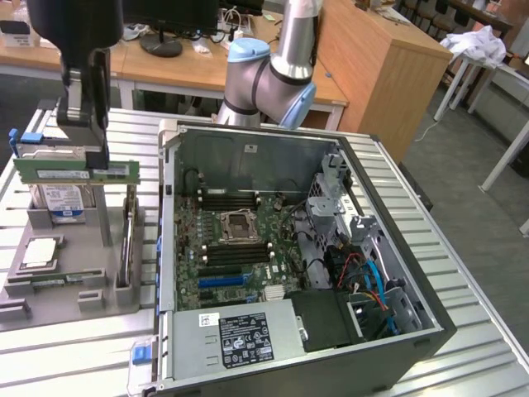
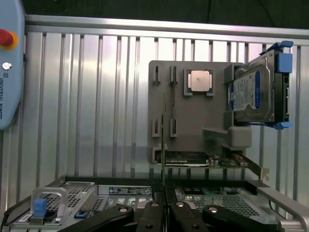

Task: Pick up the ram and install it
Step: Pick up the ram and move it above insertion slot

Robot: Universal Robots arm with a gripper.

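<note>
The ram (image 1: 78, 172) is a long green stick held level above the grey parts holder (image 1: 66, 273), at the exterior view's left. My black gripper (image 1: 83, 155) is shut on its upper edge from above. In the wrist view my gripper (image 2: 164, 209) clamps the ram (image 2: 164, 145), which I see edge-on as a thin line running away from the fingers over the holder (image 2: 188, 121). The open computer case (image 1: 289, 248) lies to the exterior view's right, with the motherboard (image 1: 240, 240) and its dark memory slots (image 1: 231, 198) exposed.
On the holder stand a silver hard drive with a blue label (image 2: 256, 92), a small square processor chip (image 2: 199, 80) and a card (image 2: 188, 158). A power supply (image 1: 235, 335) and cables (image 1: 364, 281) fill the case's near side. The slatted metal table (image 1: 74, 347) carries everything.
</note>
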